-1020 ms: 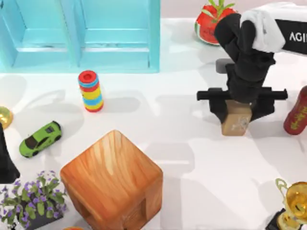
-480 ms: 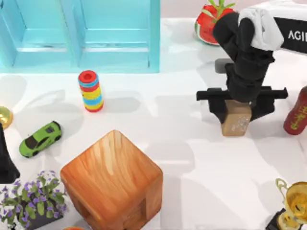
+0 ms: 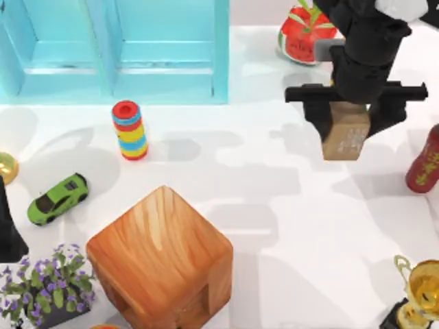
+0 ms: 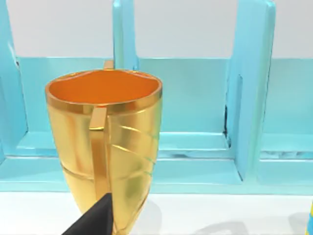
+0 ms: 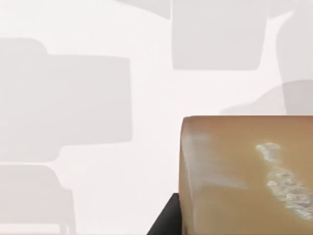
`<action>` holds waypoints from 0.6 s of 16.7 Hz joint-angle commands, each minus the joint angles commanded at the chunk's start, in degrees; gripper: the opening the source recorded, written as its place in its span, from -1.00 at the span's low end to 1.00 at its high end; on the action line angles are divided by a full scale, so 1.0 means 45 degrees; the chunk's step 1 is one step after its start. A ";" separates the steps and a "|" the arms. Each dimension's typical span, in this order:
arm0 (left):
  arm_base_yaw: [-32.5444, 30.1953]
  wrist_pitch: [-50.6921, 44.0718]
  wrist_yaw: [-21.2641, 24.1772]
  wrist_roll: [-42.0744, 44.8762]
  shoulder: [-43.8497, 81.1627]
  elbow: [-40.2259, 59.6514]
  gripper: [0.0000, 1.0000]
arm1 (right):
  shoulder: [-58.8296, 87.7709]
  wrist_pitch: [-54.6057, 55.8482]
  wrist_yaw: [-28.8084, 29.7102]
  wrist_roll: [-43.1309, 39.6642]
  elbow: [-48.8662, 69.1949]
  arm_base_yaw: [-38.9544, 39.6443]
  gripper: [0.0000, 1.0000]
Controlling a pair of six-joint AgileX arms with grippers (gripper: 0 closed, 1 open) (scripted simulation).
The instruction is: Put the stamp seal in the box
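The stamp seal (image 3: 346, 139) hangs at about two o'clock in the top view, pinched by your right hand (image 3: 348, 122), which presses in on its upper part from both sides. In the right wrist view its tan face with whitish marks (image 5: 254, 181) has pale worktop (image 5: 98, 98) beyond it, so you can judge it lifted clear. You are in the carry step. The only open-fronted box is the blue one at eleven o'clock, so your next move calls for a long sweep across, passing above the ring stack (image 3: 129, 129) at nine o'clock. Your left arm (image 3: 8, 233) sits parked at eight o'clock, near a gold cup (image 4: 105, 147).
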 joint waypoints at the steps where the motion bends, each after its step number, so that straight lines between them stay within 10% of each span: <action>1: 0.0000 0.0000 0.0000 0.0000 0.0000 0.0000 1.00 | -0.0082 -0.0448 -0.0010 -0.0009 0.0326 -0.0006 -1.00; 10: 0.0000 0.0000 0.0000 0.0000 0.0000 0.0000 1.00 | -0.0426 -0.0724 -0.0355 -0.0375 0.0969 -0.0479 -1.00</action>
